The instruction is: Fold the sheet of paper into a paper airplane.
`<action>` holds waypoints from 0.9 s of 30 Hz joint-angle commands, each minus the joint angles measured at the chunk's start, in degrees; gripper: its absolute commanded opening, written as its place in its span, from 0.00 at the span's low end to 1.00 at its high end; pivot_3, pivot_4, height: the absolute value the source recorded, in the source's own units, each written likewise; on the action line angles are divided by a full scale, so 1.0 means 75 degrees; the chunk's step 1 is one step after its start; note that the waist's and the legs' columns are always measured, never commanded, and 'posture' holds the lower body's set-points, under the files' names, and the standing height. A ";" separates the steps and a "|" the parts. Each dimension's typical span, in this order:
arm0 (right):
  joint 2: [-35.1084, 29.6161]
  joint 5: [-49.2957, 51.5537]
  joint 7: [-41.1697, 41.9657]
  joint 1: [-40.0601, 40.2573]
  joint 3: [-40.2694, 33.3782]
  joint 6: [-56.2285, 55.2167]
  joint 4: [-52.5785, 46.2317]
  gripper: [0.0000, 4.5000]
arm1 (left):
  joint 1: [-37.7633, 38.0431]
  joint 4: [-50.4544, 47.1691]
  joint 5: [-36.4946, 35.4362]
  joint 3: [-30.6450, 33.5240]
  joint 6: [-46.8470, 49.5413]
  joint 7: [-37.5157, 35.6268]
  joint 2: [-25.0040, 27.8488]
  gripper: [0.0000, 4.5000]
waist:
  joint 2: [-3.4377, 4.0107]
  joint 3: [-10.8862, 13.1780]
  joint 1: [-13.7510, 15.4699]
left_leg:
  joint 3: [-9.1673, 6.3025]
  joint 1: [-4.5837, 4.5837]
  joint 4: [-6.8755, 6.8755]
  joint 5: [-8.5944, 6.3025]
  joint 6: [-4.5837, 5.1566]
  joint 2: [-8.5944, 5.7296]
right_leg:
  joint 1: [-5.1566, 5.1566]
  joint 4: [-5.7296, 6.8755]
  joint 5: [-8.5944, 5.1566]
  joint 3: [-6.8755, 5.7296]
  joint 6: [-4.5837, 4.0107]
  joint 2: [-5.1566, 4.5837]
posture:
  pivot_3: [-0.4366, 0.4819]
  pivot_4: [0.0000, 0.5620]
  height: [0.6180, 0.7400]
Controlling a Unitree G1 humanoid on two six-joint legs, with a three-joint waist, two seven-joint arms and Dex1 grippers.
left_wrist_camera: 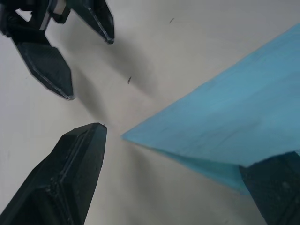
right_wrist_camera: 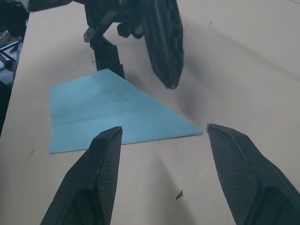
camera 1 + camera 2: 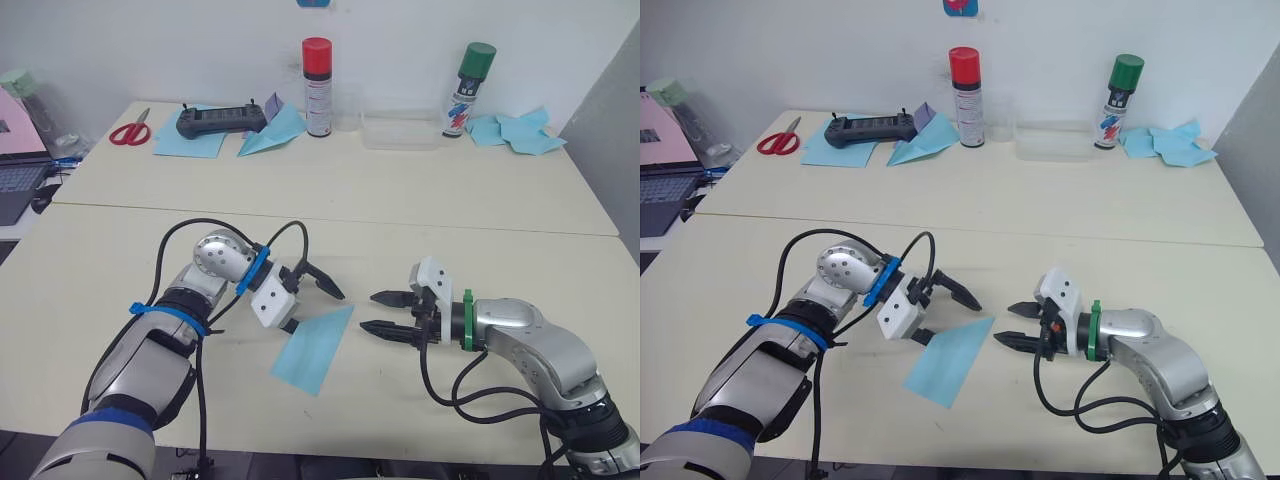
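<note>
Sheet of paper (image 3: 315, 347): laid flat on the near table (image 3: 420, 225), between the 2 grippers and nearer the left one; a fold is already seen in it, with 1 layer lying over another and a sharp corner aimed toward the right gripper.
Left gripper (image 3: 312, 302): fingers spread wide; 1 finger is set at or on the sheet's upper-left edge, the other is raised clear above the table. Contact is suggested by the left wrist view, but pressure cannot be judged.
Right gripper (image 3: 384, 313): fingers partly open, nothing held; it is placed just beside the sheet's pointed corner, apart from it.
Step in hand: judged as an early fold, with the left gripper moving open at the sheet's edge while the right one is held still beside the corner.
Next move: the corner would need to be lifted and carried over a crease line, the sheet being kept from sliding.
Background: a finished blue plane (image 3: 270, 132), scissors (image 3: 130, 131) and 2 spray cans (image 3: 317, 87) are stood on the far table, well apart.
</note>
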 commanded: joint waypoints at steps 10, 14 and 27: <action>-0.0021 0.0163 -0.0337 -0.0094 -0.0506 -0.0119 0.0232 0.67 | -0.0092 -0.0707 -0.0727 -0.0943 0.0069 -0.0050 0.0391 0.30 | 0.0000 0.0000 -0.0007 | 0.0000 0.0004 0.0025 0.0000 0.0001 0.0000 | 0.0001 0.0031 0.0000 0.0003 0.0000 0.0002 | 0.48 0.27 1.00; -0.0119 -0.0277 -0.0419 -0.0188 -0.0485 -0.0736 0.0460 0.67 | -0.0127 -0.0956 -0.0393 -0.0467 0.0712 0.0038 0.0598 0.03 | 0.0001 0.0001 -0.0011 | -0.0002 0.0004 0.0038 0.0000 0.0001 -0.0001 | 0.0000 0.0044 -0.0001 0.0004 0.0000 0.0005 | 0.48 0.27 1.00; 0.0050 -0.0526 -0.0567 0.0025 -0.0412 -0.1399 0.0462 0.67 | 0.1056 -0.5922 0.1752 0.0914 0.8262 0.1818 0.2541 0.01 | 0.0033 0.0019 -0.0050 | -0.0009 0.0005 0.0050 0.0000 0.0000 0.0008 | 0.0000 0.0059 -0.0019 0.0001 0.0022 0.0014 | 0.48 0.27 1.00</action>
